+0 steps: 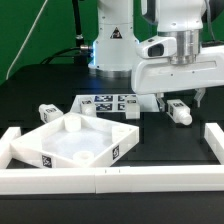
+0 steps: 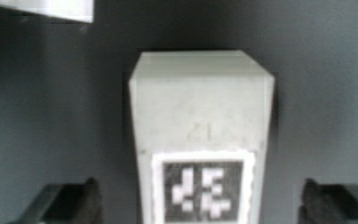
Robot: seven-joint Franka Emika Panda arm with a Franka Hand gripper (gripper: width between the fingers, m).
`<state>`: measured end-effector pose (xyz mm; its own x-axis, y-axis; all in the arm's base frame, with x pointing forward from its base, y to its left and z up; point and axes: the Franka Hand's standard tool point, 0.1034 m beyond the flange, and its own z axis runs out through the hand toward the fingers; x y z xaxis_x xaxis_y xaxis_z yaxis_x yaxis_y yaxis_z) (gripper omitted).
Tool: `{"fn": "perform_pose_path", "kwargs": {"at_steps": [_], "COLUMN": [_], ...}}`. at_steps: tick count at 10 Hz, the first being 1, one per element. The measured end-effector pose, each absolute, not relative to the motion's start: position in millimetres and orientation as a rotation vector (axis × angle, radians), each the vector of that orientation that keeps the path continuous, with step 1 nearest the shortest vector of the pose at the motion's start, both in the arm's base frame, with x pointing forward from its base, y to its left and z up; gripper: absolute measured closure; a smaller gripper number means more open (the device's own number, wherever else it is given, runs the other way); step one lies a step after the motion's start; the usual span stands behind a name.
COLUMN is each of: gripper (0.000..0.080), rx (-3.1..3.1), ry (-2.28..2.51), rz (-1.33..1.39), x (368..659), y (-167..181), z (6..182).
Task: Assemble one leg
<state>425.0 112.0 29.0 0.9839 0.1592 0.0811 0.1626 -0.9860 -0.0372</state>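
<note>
A white block-shaped leg (image 1: 180,112) with a marker tag lies on the black table at the exterior view's right. My gripper (image 1: 181,100) hangs straight above it, jaws open, a dark finger on each side. In the wrist view the leg (image 2: 199,115) fills the middle, tag end nearest the camera, and my gripper (image 2: 201,203) straddles it with a clear gap between each fingertip (image 2: 69,200) and the leg's sides. A white square tabletop (image 1: 73,143) with raised rims lies tilted at the front left. A second leg (image 1: 47,112) lies beyond it.
The marker board (image 1: 109,103) lies at the middle of the table behind the tabletop. White rails (image 1: 100,179) edge the front, with a post (image 1: 217,139) at the right and one (image 1: 8,140) at the left. The robot base (image 1: 112,45) stands at the back.
</note>
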Motion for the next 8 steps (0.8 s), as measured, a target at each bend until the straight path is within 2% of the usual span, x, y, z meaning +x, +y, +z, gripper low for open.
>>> {"fn": "perform_pose_path", "kwargs": {"at_steps": [1,3,4,5,8], "gripper": [0.0182,0.016,0.0151,0.0151,0.0151], "rx": [-3.083,-3.072,-3.073,-3.073,-3.072], "ry": [-0.275,-0.181,-0.141,-0.165,-0.172], "rz": [-0.128,-0.065,-0.098,-0.091,-0.086], "x": [433,450,461,455,454], "y": [96,53,41,50,51], "z": [46.7,77.5,85.9,78.1,76.9]}}
